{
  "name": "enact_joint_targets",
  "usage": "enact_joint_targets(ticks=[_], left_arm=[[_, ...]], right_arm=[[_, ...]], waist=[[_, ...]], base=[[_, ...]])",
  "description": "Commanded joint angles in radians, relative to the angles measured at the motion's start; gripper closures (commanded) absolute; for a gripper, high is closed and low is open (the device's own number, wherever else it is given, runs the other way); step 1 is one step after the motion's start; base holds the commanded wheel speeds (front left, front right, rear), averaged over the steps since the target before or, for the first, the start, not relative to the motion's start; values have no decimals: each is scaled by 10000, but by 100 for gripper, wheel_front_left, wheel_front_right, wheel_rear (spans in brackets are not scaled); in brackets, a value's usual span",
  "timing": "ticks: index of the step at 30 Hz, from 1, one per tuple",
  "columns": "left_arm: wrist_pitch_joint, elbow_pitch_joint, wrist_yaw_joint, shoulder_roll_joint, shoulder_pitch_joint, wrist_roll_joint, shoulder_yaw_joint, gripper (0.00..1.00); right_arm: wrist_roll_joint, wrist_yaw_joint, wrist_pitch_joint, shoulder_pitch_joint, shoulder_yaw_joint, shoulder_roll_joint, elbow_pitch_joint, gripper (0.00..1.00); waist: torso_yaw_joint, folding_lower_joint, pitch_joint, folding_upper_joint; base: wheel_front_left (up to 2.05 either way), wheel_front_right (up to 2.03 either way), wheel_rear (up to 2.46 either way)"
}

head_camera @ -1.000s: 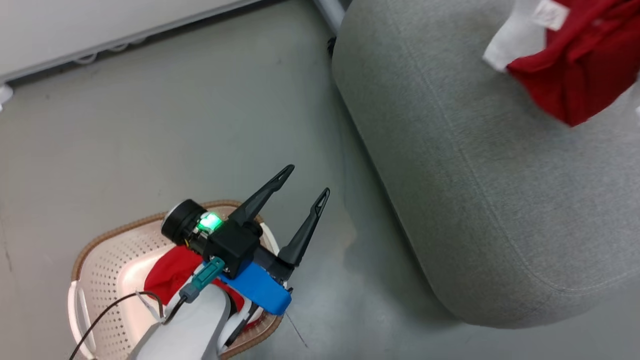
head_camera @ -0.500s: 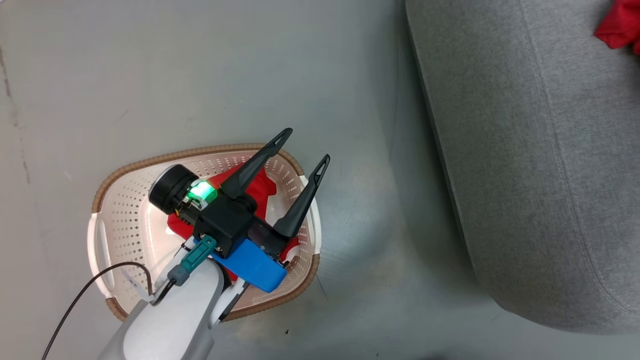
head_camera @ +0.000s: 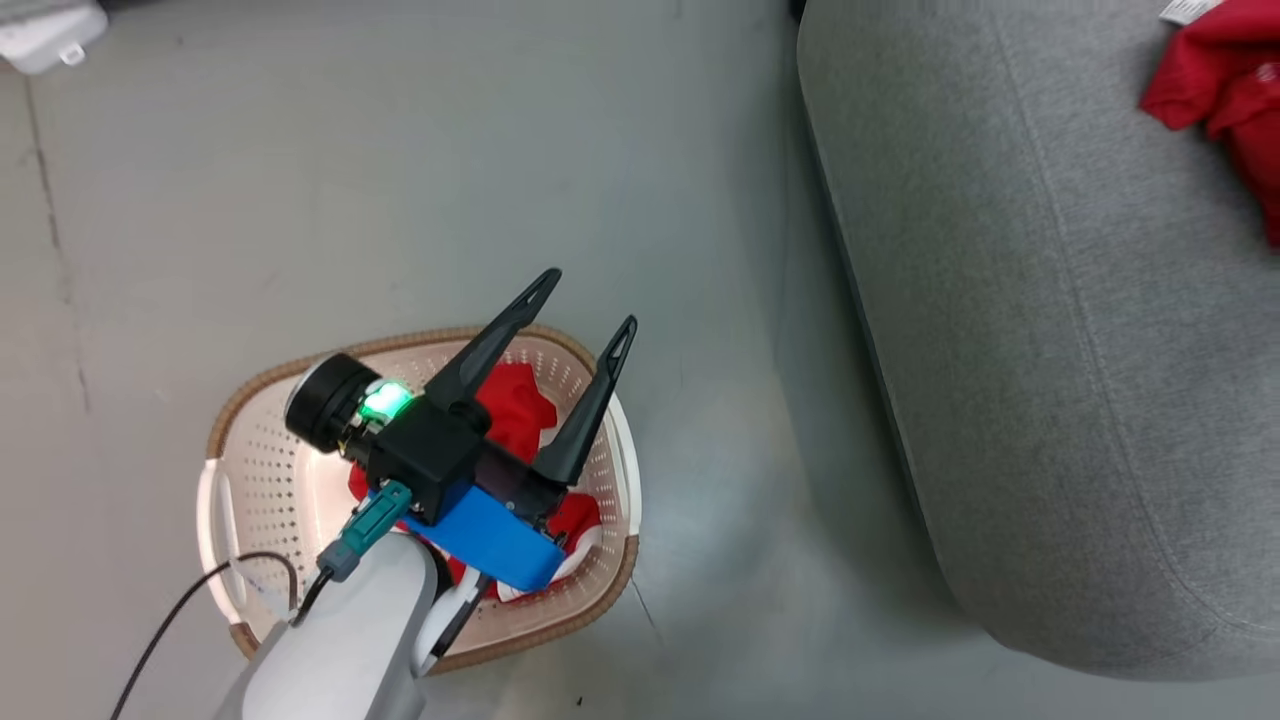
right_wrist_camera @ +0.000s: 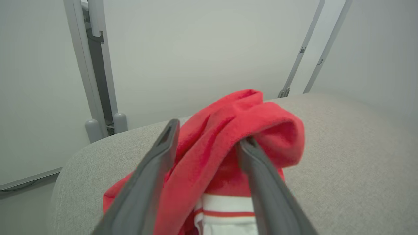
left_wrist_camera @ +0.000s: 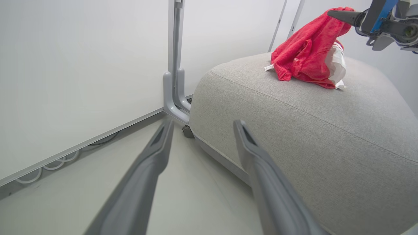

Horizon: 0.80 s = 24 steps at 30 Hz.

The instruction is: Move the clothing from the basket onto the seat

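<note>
The cream basket [head_camera: 300, 357] with a brown rim stands on the floor at lower left, with red clothing [head_camera: 515, 405] in it. My left gripper [head_camera: 588, 298] hovers open over the basket's right side, nothing between its fingers [left_wrist_camera: 153, 163]. The big grey seat [head_camera: 1020, 330] fills the right. A red garment with white trim [left_wrist_camera: 303, 49] lies heaped on the seat's top [left_wrist_camera: 294, 107]. My right gripper [left_wrist_camera: 336, 13] is at the peak of that heap. In the right wrist view its fingers [right_wrist_camera: 156, 163] stand apart, and red fabric [right_wrist_camera: 228, 120] is draped between them and over the right fingertip.
Grey floor [head_camera: 350, 180] lies between basket and seat. White wall panels with a grey post [left_wrist_camera: 174, 65] stand behind the seat, and cables [left_wrist_camera: 49, 164] run along the baseboard. A white object [head_camera: 45, 35] sits at the far left corner. A black cable [head_camera: 170, 620] trails from my left arm.
The head camera has swung, so the basket and seat sit differently in the picture. My left gripper stays open above the basket. The red garment stays at the seat's far right.
</note>
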Motion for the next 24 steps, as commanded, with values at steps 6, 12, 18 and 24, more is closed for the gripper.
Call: enact_joint_targets(ticks=[6,12,18,24], left_arm=[[-31,111,-33,-217,810,-129,590,0],[-31,221,10,-578,1975,-248,1355,0],[-31,273,93,-825,3089,-230,2190,0],[-31,144,246,-976,3980,-183,3175,0]], right_arm=[[-489,-10,-138,887,419,245,-90,0],[-756,-10,-231,2198,1154,673,-451,0],[-714,-12,82,3628,2336,1199,-1454,0],[-224,-10,505,5097,3032,1809,-3011,0]], waist=[[52,-1,-1383,0],[270,-1,-2881,0],[564,-1,-4016,0],[943,-1,-4680,0]], base=[[0,0,0],[0,0,0],[0,0,0],[0,0,0]])
